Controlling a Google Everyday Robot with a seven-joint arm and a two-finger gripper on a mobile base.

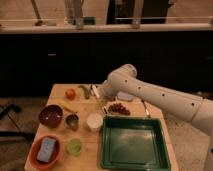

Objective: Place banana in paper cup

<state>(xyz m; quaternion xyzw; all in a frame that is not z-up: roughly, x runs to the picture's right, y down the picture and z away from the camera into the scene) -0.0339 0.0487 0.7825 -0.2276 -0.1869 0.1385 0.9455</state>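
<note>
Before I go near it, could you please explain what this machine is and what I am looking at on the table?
This is a mobile robot with one white arm, reaching in from the right. The single picture looks down on a wooden table from its near side; where that camera is mounted is not known. The gripper, a two-finger hand at the arm's end, hangs open over the table's far side beside the dark green pods, with nothing in it. On the table are a yellow toy banana, a white paper cup, a small metal cup, a dark bowl, an orange-red fruit, a light green cup and a green tray. The banana is not yet in the paper cup.
</note>
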